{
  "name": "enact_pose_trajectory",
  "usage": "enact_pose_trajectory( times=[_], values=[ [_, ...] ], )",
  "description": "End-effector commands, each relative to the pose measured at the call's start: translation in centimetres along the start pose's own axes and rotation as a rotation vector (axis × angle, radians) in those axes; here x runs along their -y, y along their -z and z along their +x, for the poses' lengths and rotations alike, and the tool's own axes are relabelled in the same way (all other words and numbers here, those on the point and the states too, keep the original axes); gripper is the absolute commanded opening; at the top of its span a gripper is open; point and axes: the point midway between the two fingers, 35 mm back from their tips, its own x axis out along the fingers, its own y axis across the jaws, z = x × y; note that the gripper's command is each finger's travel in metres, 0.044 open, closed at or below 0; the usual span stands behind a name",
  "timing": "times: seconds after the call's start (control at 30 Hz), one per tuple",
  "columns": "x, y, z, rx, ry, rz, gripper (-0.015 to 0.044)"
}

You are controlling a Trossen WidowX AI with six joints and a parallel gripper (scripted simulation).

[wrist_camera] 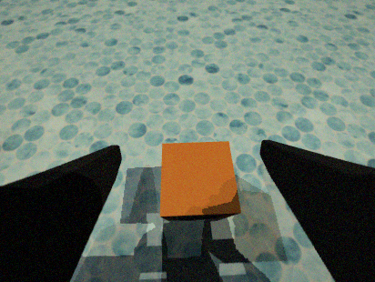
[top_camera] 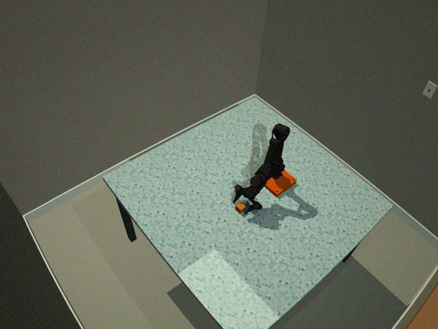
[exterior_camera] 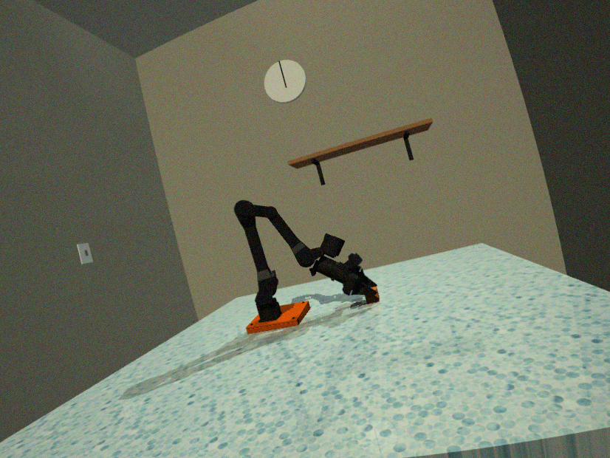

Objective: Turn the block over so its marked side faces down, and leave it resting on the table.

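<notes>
The orange block (top_camera: 240,207) (exterior_camera: 376,292) (wrist_camera: 197,179) rests on the speckled table (top_camera: 176,219) (exterior_camera: 443,345) (wrist_camera: 182,45). In the wrist view its top face is plain orange, with a shadow at the near right corner. Only a thin dark sliver of its near side shows, and I cannot make out the marked side. My gripper (top_camera: 239,208) (wrist_camera: 191,146) is open and empty, tilted down, with one finger on each side of the block. In the wrist view gaps show between both fingers and the block.
The arm's orange base plate (top_camera: 277,191) (exterior_camera: 300,311) is fixed to the table behind the gripper. The arm casts shadows on the table around the base and beside the block. A wooden shelf (exterior_camera: 360,144) hangs on the wall, away from the table.
</notes>
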Motion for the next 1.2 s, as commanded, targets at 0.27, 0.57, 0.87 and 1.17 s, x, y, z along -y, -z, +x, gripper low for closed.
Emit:
enact_pose_trajectory(
  times=[0.27,0.57,0.87,1.17],
  values=[
    [0.3,-3.4,-6.3,-0.351,0.005,0.002,0.044],
    [0.3,-3.4,-6.3,-0.351,0.005,0.002,0.044],
    [0.3,-3.5,-6.3,-0.357,0.006,0.002,0.044],
    [0.1,-6.0,-5.1,-0.657,0.011,-0.007,0.044]
  ],
)
